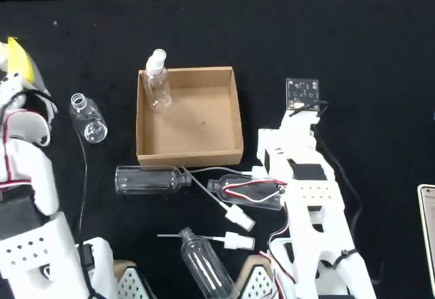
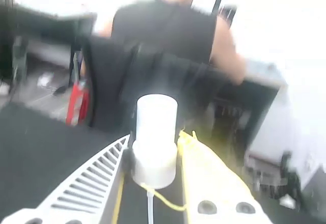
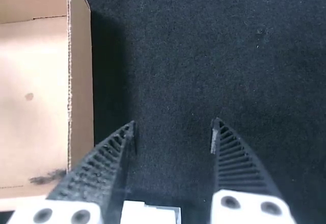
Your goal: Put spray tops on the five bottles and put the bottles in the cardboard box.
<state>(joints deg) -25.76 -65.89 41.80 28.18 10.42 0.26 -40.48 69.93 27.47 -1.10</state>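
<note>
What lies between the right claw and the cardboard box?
Nothing: in the right wrist view, bare black cloth runs from the open right claw to the side wall of the cardboard box.

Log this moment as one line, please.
left gripper: shut on spray top | right gripper: open, beside cardboard box | in box: one capped bottle | outside: four uncapped bottles

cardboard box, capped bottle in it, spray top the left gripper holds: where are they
cardboard box (image 1: 190, 157): high view, front wall
capped bottle (image 1: 160, 92): high view, clear body
spray top (image 2: 155, 137): left wrist view, white cap
</note>
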